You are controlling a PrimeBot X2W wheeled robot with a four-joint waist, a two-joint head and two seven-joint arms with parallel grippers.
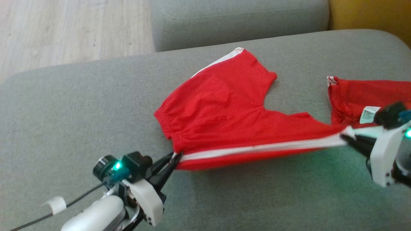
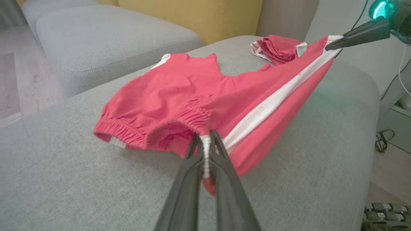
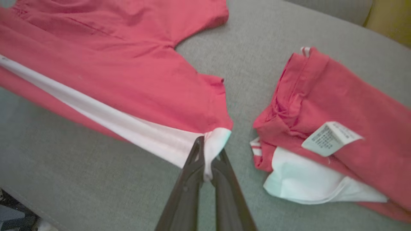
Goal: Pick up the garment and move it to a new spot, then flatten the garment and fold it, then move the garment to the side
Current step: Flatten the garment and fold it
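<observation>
The left hand (image 1: 176,156) is clamped shut on the waistband end of the shorts (image 1: 224,109), right where the white stripe (image 1: 257,148) begins, near the middle of the cushion's (image 1: 80,106) front edge. The shorts lie across the middle of the cushion. Most of the cloth rests on it, with one leg spread toward the back edge. The striped side seam is pulled taut and held just off the fabric between the two hands. The right hand (image 1: 345,137) is likewise closed tight, pinching the hem end of that stripe toward the cushion's right edge.

Judging by this, the shorts have been picked up and are being stretched out at a spot on the cushion, so the flattening step is under way. The cloth near the waistband is wrinkled. No fold has been made, and the final move to the side is yet to come.

At the right edge, just beyond the right hand and apart from the shorts, lies a second garment (image 1: 362,93), red and white, folded. A white label (image 3: 330,137) on it carries printed lines too small to read. No brand mark shows anywhere.
</observation>
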